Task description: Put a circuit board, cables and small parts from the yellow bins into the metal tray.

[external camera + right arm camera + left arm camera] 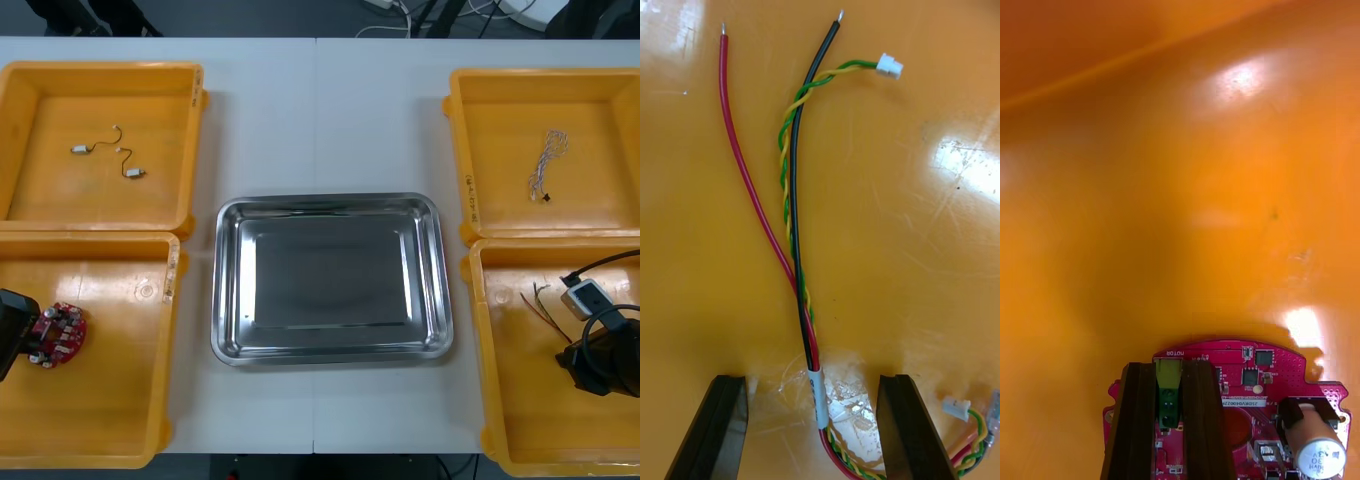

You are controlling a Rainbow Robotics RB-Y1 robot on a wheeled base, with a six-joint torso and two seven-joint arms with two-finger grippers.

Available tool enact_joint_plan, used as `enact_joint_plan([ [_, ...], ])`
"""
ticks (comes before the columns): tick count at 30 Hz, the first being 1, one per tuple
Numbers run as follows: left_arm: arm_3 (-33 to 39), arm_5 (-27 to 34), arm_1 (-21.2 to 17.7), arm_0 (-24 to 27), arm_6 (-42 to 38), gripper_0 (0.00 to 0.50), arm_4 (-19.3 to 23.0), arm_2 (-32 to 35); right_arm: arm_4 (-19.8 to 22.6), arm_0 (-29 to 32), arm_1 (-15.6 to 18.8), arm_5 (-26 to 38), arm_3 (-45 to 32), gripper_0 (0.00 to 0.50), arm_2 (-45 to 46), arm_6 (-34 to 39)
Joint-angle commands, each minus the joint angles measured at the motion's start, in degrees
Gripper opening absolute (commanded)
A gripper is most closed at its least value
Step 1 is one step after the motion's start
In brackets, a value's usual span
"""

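So, front view: your shiny metal tray [330,203] sits bare on the counter [260,120]. Right wrist: right pincer [811,379] spread astride the red, black and green-yellow cables [794,225], lined up to grab. Left wrist: left pincer [1169,369] pinches the round red circuit board [1259,361] in its yellow bin [1180,187], for lifting.

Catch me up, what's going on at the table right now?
Both arms are down in the near yellow bins. The left gripper is shut on a green part of the round red circuit board in the near left bin. The right gripper is open in the near right bin, its fingers either side of a cable bundle of red, black and twisted yellow-green wires. The metal tray between the bins holds nothing yet.
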State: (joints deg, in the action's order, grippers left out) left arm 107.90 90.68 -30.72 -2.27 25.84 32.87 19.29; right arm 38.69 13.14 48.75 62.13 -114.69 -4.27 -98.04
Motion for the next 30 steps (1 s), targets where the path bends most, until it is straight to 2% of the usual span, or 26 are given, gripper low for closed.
enact_joint_plan([
  [1,6.8,3.5,-0.7,-2.4,2.1,0.000,0.4,3.6,-0.4,0.7,-2.2,-2.4,2.3,0.500,-0.9,-1.5],
  [7,13.2,7.4,-1.5,-2.5,2.1,0.000,1.0,7.3,-0.5,0.7,-2.1,-2.9,2.5,0.500,-1.2,-1.5],
  [8,14.4,8.2,-2.0,-2.5,2.0,0.000,1.1,7.9,-0.5,0.7,-2.1,-2.9,2.5,0.322,-1.2,-1.5],
  [9,14.9,8.5,-2.2,-2.5,2.0,0.000,1.2,8.2,-0.5,0.7,-2.2,-2.9,2.5,0.275,-1.2,-1.5],
  [10,16.0,9.3,-2.4,-2.3,1.9,0.000,1.5,8.9,-0.5,0.7,-2.2,-2.9,2.5,0.180,-1.1,-1.5],
  [11,17.2,10.2,-2.9,-2.2,2.0,0.000,1.7,9.7,-0.4,0.7,-2.1,-2.9,2.5,0.180,-1.2,-1.5],
  [12,17.6,10.6,-2.9,-2.1,2.0,0.000,1.8,10.1,-0.5,0.7,-2.2,-2.9,2.5,0.115,-1.2,-1.5],
  [14,19.1,12.2,-3.2,-1.4,2.1,0.000,2.2,11.1,-0.5,0.7,-2.1,-2.9,2.5,0.099,-1.2,-1.5],
  [16,20.4,13.6,-3.8,-0.7,1.9,0.000,2.6,11.5,-0.7,0.7,-2.1,-2.9,2.5,0.022,-1.2,-1.5],
  [17,20.9,14.1,-4.0,-0.4,1.8,0.000,2.7,11.5,-0.7,0.7,-2.1,-2.9,2.5,0.000,-1.2,-1.5],
  [22,23.8,19.3,-5.7,3.8,1.8,0.000,5.1,10.9,-0.7,0.7,-2.1,-2.9,2.5,0.000,-1.2,-1.5],
  [27,24.7,19.3,-9.0,8.9,1.5,0.000,8.9,5.8,-0.8,0.0,-2.4,-2.9,2.6,0.000,-0.7,-1.6],
  [30,25.3,19.3,-9.3,11.4,1.7,0.000,11.2,3.4,-1.3,-0.6,-2.4,-2.4,1.8,0.000,-0.2,-1.6],
])
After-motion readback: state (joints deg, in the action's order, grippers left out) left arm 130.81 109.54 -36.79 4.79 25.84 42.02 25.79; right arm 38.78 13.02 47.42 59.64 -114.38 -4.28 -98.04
